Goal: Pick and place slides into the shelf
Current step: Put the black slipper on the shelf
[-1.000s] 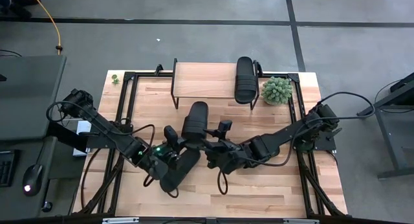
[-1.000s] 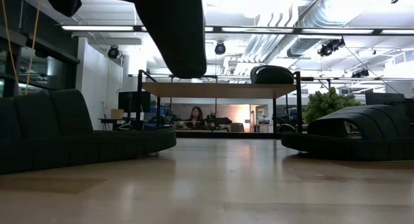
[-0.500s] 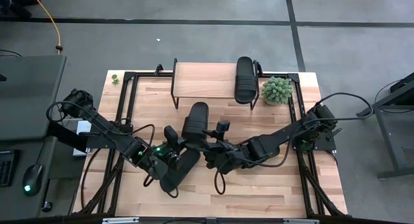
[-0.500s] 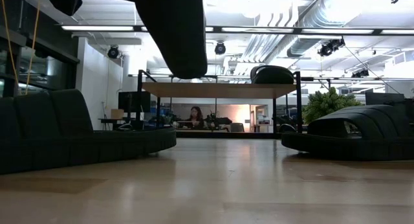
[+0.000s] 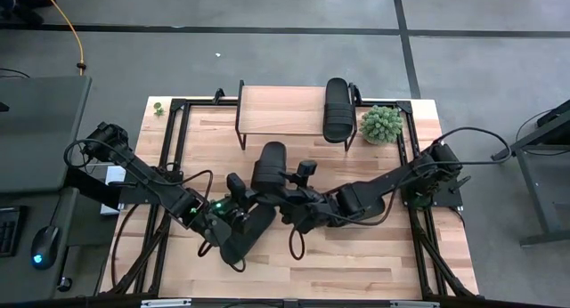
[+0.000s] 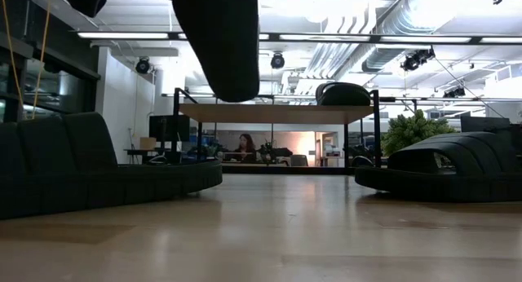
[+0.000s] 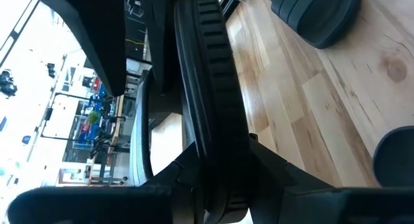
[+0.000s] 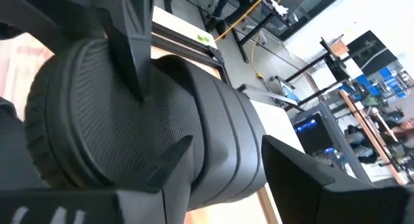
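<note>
One black slide [image 5: 269, 166] hangs in the air above the middle of the table, with my left gripper [image 5: 244, 194] shut on it and my right gripper [image 5: 292, 189] still part open around it. In the low view it shows as a dark shape [image 6: 222, 39] coming down from the top. The shelf [image 5: 280, 110] stands at the far edge with another slide [image 5: 337, 108] lying flat on its right end. Two more slides [image 6: 98, 172] [image 6: 453, 172] rest sole-down on the table; the high view shows one [image 5: 242, 237] below my left gripper. My left gripper pinches the sole's ribbed rim [image 7: 217, 130] between its two fingers, coming slanting from the table's left. The rim runs along between the fingers. The slide is lifted clear of the table. My right gripper has the slide's end between its fingers, coming from the table's right. One finger [image 8: 129, 49] lies on the patterned underside of the sole [image 8: 84, 114]; the other finger [image 8: 304, 179] stands at the ribbed strap side [image 8: 239, 153]. The slide is clear of the table.
A small green plant [image 5: 381, 124] stands right of the shelf. A black metal frame [image 5: 178, 148] runs around the tabletop. The shelf's left part [image 5: 267, 108] is bare wood. A person sits in the room far behind the shelf [image 6: 246, 143].
My right gripper has gone a little toward the table's far edge, in on the raised slide. The slide stays aloft in almost the same place, and my left gripper has kept still.
</note>
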You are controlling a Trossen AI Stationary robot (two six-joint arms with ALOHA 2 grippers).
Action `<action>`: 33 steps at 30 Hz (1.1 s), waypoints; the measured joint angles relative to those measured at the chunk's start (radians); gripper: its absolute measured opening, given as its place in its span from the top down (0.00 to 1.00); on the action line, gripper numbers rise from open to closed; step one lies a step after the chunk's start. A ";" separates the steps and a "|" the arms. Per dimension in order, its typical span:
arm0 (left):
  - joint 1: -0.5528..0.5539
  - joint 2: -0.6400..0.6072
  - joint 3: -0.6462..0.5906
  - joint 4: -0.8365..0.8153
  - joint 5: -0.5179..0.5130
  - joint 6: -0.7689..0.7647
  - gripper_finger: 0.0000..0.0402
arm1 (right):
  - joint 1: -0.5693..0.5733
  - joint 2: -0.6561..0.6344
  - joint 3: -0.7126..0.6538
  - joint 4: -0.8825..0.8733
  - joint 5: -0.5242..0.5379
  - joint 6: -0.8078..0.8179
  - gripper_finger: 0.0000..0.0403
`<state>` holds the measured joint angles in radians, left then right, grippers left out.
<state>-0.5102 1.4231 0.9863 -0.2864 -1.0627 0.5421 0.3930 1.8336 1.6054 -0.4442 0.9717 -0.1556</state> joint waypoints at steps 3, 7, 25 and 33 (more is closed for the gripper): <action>0.000 0.000 0.000 0.004 0.011 0.001 0.82 | -0.007 0.000 0.000 -0.018 0.012 0.014 0.57; 0.000 0.000 0.000 0.007 0.013 0.001 0.82 | -0.014 0.000 0.000 -0.028 0.012 0.041 0.57; -0.001 0.000 -0.002 0.033 0.057 0.030 0.82 | -0.062 0.065 -0.001 -0.006 -0.031 0.002 0.57; -0.001 0.000 0.002 0.026 0.052 0.012 0.82 | -0.057 0.065 -0.001 0.045 -0.019 -0.010 0.61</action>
<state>-0.5114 1.4227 0.9882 -0.2608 -1.0111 0.5541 0.3355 1.8984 1.6043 -0.3997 0.9525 -0.1654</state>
